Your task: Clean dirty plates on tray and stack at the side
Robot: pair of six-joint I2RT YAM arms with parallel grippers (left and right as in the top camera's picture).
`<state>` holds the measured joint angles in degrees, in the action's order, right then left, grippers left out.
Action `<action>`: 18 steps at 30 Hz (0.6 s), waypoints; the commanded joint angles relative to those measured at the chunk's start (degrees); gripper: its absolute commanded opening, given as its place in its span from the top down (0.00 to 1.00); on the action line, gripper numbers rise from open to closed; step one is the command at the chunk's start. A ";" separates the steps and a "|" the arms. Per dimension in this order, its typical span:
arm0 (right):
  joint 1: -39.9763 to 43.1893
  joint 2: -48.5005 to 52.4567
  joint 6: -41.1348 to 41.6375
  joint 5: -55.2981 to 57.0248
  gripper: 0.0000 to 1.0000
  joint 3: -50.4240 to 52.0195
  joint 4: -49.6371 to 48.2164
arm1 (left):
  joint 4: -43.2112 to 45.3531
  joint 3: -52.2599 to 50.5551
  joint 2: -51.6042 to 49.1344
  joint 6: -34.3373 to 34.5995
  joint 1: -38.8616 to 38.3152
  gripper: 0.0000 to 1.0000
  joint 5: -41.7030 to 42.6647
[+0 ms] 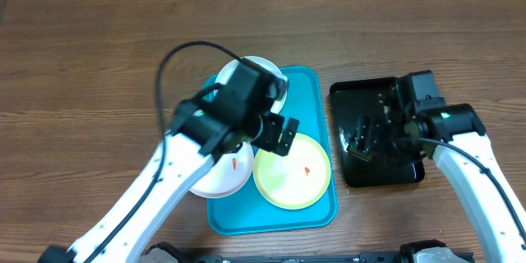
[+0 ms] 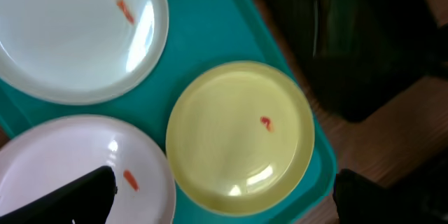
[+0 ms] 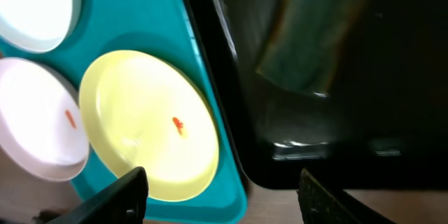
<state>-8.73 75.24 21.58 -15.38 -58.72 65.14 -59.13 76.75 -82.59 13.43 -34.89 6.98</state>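
The turquoise tray point(image 1: 311, 86) lies mid-table with three plates on it. One white plate point(image 1: 256, 67) is at its far end, partly under my left arm. Another white plate point(image 1: 223, 177) overhangs its near left edge. The yellow-green plate point(image 1: 292, 173) is at its near right. Each plate has an orange speck. My left gripper point(image 1: 279, 134) is open and empty above the tray's middle. In the left wrist view its fingers point(image 2: 224, 206) straddle the yellow-green plate point(image 2: 238, 136). My right gripper point(image 1: 368, 136) is open and empty, over the black tray.
A glossy black tray point(image 1: 378, 136) lies right of the turquoise tray. In the right wrist view a dark green cloth-like piece point(image 3: 315, 35) lies in it point(image 3: 364, 112). Bare wooden table point(image 1: 82, 90) surrounds both trays.
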 commanded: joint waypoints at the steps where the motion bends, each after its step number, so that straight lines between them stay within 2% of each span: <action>1: -0.26 0.44 5.09 8.26 0.30 0.85 -1.79 | -2.47 1.42 -2.19 4.74 0.31 0.00 -2.93; 3: -0.26 1.38 5.51 9.20 0.34 2.91 -5.09 | -3.56 1.40 -2.71 6.82 1.05 0.00 -2.14; 6: -0.22 3.56 6.82 11.69 0.40 6.27 -10.19 | -3.54 1.49 -1.77 6.51 2.27 0.00 3.67; 9: -0.20 6.78 8.46 14.49 0.62 8.15 -14.45 | -3.76 1.66 2.19 3.17 3.50 0.00 9.73; 18: -0.22 15.56 8.44 14.47 0.66 8.15 -21.92 | -6.23 1.75 19.76 2.82 4.13 0.00 8.90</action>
<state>-8.73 88.95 29.36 -2.09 -50.52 44.12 -64.55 77.41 -66.72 17.58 -31.03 14.61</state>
